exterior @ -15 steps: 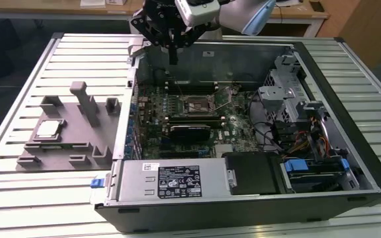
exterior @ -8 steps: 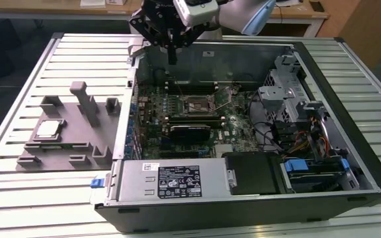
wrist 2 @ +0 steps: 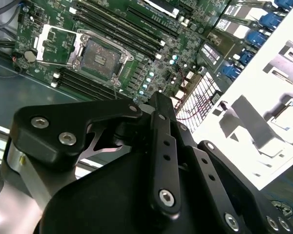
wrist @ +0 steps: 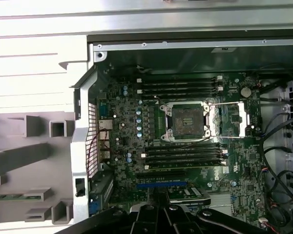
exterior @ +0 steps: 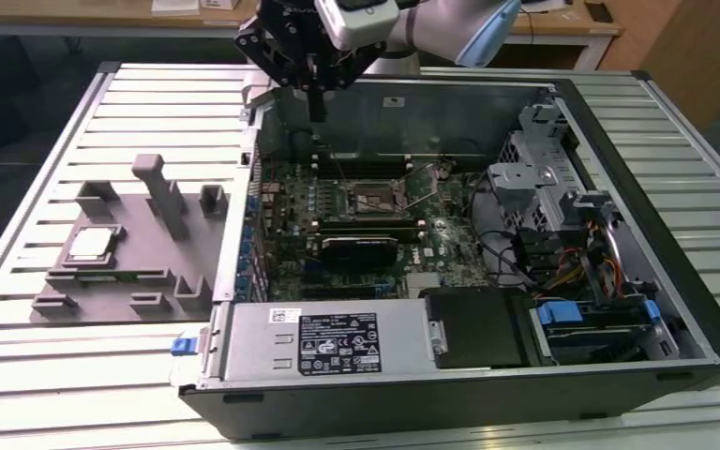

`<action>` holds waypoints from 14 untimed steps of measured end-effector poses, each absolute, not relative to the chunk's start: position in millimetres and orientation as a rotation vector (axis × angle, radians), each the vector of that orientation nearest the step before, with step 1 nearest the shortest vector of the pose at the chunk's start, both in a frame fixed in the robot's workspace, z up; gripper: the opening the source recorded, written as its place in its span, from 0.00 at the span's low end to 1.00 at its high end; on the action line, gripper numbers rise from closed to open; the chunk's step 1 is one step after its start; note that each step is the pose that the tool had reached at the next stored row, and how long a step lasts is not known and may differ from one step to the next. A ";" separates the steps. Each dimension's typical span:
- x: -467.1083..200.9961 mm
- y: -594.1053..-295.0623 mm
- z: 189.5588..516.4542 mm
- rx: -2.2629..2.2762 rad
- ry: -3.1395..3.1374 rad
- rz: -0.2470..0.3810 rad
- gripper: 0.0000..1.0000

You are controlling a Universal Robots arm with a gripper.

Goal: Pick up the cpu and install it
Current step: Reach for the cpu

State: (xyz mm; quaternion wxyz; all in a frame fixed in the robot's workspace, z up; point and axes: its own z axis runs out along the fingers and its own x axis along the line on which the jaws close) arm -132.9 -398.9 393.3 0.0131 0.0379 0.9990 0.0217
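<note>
**Empty pincer above the case, chip waiting on its tray**

A black robot pincer (exterior: 319,114), pressed together and holding nothing, hangs over the back edge of an open black computer case (exterior: 660,370). The cpu (exterior: 90,245), a small flat square chip with a silvery lid and pale tan edge, lies well apart from the pincer, towards the exterior view's left. It is seated in a grey plastic tray (exterior: 147,298) outside the case. Below the pincer, a little towards the exterior view's right, a metal-framed square socket (exterior: 373,199) sits uncovered on the green motherboard (exterior: 288,202).

The likely risks are these. The chip lies low and flat near upright grey posts (exterior: 150,187), so a grip could slip off its thin edges or knock a post. The case's metal side wall (exterior: 237,234) stands between tray and socket, and a low carry could strike it. The bare socket contacts could bend if the chip lands tilted or turned the wrong way.
</note>
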 end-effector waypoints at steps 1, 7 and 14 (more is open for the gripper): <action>-133.8 -398.9 393.3 0.118 3.112 0.068 0.11; -139.7 -398.9 393.3 0.118 3.113 0.068 0.11; -147.7 -398.9 393.3 0.118 3.112 0.068 0.11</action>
